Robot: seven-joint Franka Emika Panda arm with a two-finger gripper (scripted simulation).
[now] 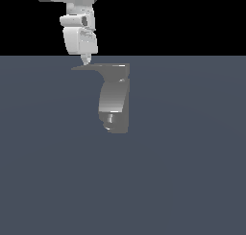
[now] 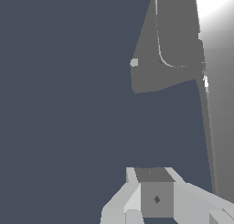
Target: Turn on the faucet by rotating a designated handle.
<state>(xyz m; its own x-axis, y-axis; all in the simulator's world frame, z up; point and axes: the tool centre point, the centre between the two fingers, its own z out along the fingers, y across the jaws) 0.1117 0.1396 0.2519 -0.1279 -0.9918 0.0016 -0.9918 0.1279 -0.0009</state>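
Note:
The faucet [image 1: 114, 102] stands on the grey floor in the middle of the exterior view, a shiny curved column with a darker rounded end low down. Its handle [image 1: 98, 67], a thin flat dull-grey lever, sticks out from the top toward the exterior view's left and tapers to a point. My gripper [image 1: 86, 61] comes down from above with its narrow tip behind the lever, with a gap to the faucet, fingers together and holding nothing. In the wrist view the gripper [image 2: 151, 175] is seen with the faucet [image 2: 173, 45] beyond it. The gripper is not touching the handle.
The white arm [image 1: 79, 35] hangs behind the handle's pointed end. Flat blue-grey floor [image 1: 192, 171] surrounds the faucet on all sides, with a black background behind.

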